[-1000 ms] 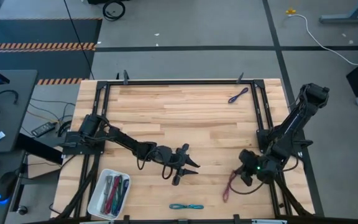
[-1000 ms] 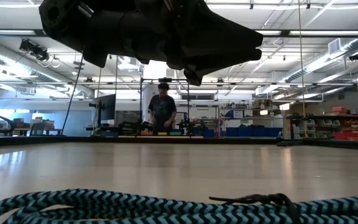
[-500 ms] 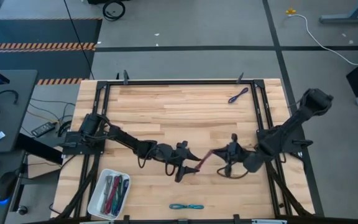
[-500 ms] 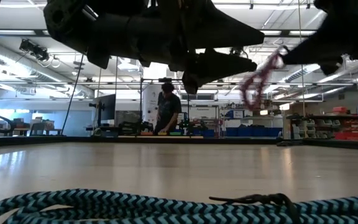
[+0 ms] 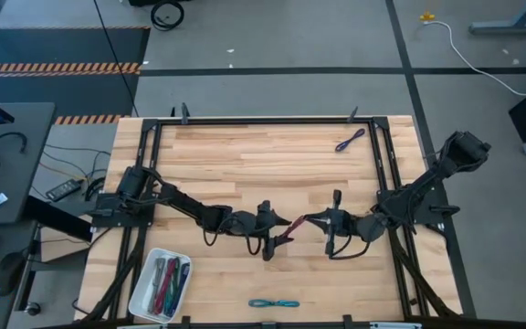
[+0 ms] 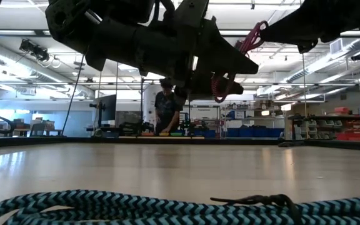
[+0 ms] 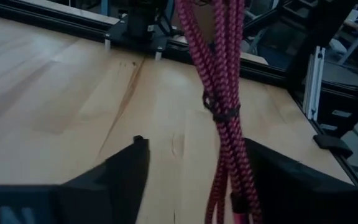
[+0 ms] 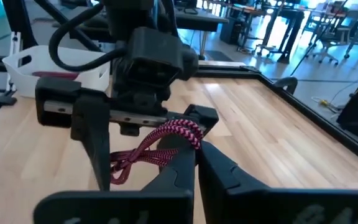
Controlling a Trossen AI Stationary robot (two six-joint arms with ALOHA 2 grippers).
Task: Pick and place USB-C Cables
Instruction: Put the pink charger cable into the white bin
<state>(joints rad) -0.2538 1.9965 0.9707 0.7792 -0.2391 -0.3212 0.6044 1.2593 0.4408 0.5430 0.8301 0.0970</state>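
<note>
The right gripper (image 5: 316, 219) is clamped on one end of the braided magenta USB-C cable bundle (image 5: 292, 229), held above the mid-surface; the left gripper (image 5: 277, 241), spread wide, is set around its hanging end. A clean handover is judged to require the left fingers closed before release. The white plastic tray (image 5: 141, 297) is reached across bare wooden surface (image 5: 245, 164), right beside the black frame rails (image 5: 263, 120).

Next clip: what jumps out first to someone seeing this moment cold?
The two grippers meet in mid-air over the table's middle, a magenta cable stretched between them: the right gripper is shut on one end while the open left gripper straddles the dangling bundle. Next comes the white tray of cables at the near left corner, with a teal cable on the near edge and a purple cable far right.
</note>
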